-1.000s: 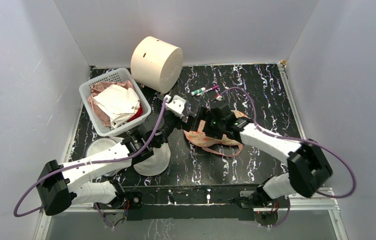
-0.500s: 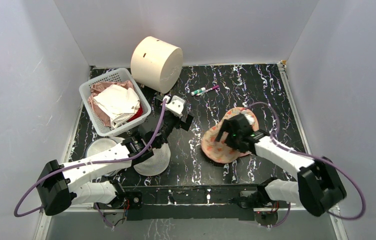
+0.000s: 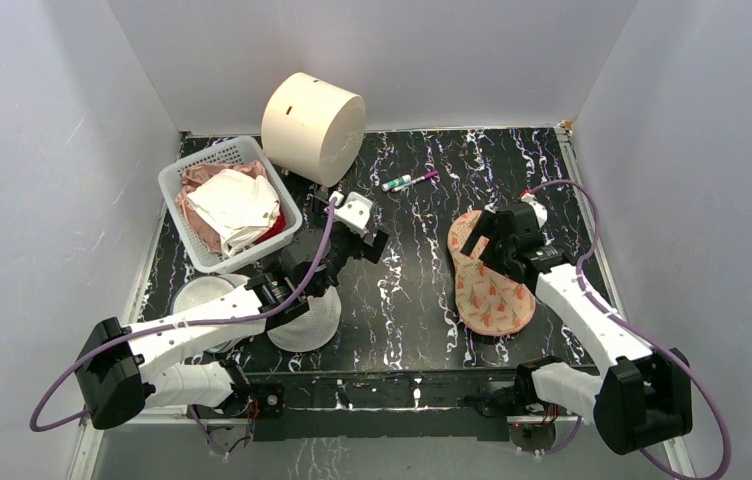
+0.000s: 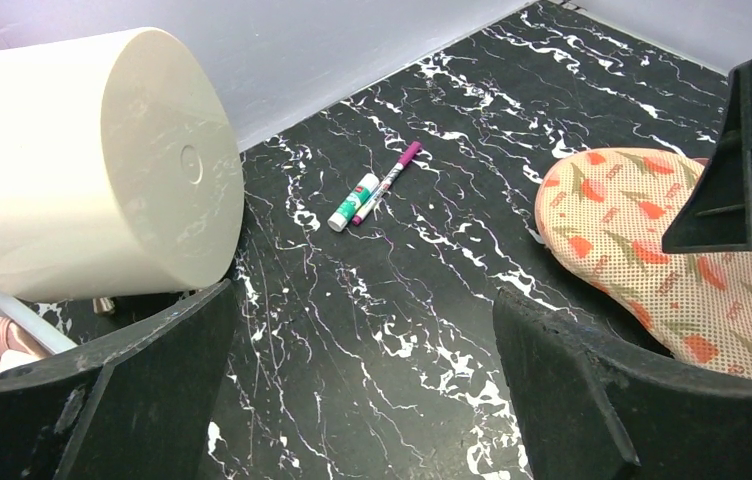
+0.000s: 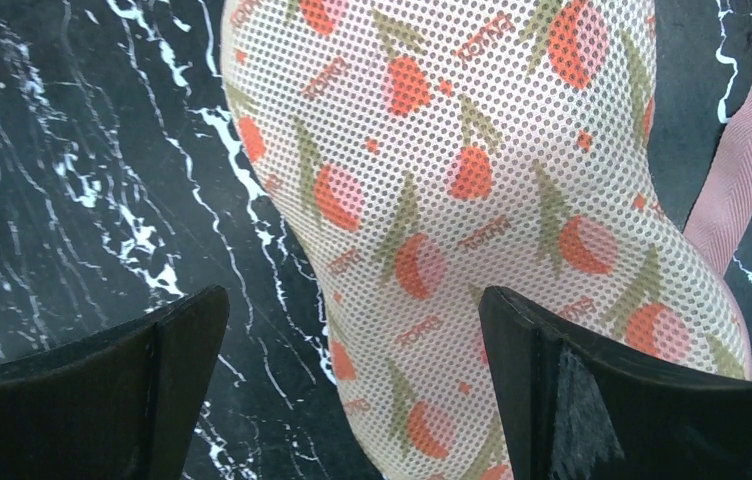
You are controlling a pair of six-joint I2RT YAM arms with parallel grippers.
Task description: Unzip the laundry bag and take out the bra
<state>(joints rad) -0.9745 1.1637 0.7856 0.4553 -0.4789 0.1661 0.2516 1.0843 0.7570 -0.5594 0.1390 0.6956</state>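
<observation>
The laundry bag [image 3: 490, 288] lies flat and closed on the right of the black marbled table, peach mesh with red-orange and green motifs. It fills the right wrist view [image 5: 472, 180], its pink strap [image 5: 747, 165] beside it. My right gripper [image 3: 482, 245] is open just above the bag's far end, holding nothing [image 5: 350, 300]. My left gripper [image 3: 372, 244] is open and empty over the table's middle, left of the bag [image 4: 362, 300]. The left wrist view shows the bag [image 4: 652, 260] at right. The bra is not in view.
A white basket [image 3: 174, 180] of cloth stands at the back left, with a cream cylinder [image 3: 312, 125] behind it. Two markers [image 3: 409, 181] lie at the back centre. White mesh dome bags [image 3: 310, 320] lie under the left arm.
The laundry bag has moved with my right gripper from the table's middle to the right and turned lengthwise. The right gripper now hovers open over it. The left gripper has barely moved.
</observation>
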